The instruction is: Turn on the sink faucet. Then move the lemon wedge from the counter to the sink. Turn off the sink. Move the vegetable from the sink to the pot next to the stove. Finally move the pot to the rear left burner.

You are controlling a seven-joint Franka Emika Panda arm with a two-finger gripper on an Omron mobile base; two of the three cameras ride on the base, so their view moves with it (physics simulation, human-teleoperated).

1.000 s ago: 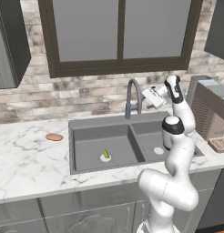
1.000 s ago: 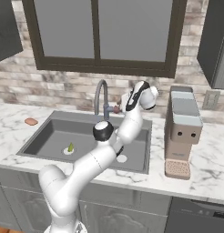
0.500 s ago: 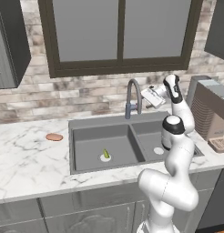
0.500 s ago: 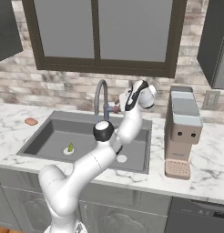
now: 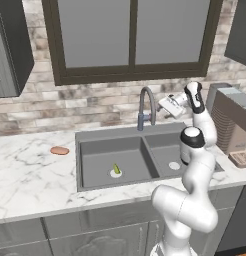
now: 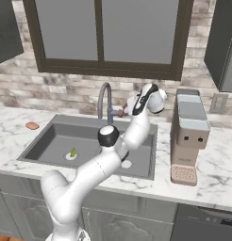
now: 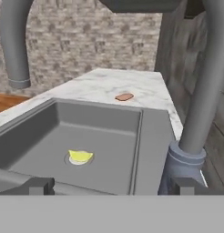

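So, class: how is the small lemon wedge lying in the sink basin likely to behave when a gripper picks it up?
The lemon wedge is small and curved, so it probably weighs little but may rock or slip between flat pads. It rests on the round drain of the sink, where it may shift when nudged. Its pointed shape suggests a narrow, fiddly grip.

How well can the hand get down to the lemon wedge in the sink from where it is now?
Probably yes. The lemon wedge lies on the left drain of the sink with nothing over it, and the open hand hangs beside the sink faucet, holding nothing.
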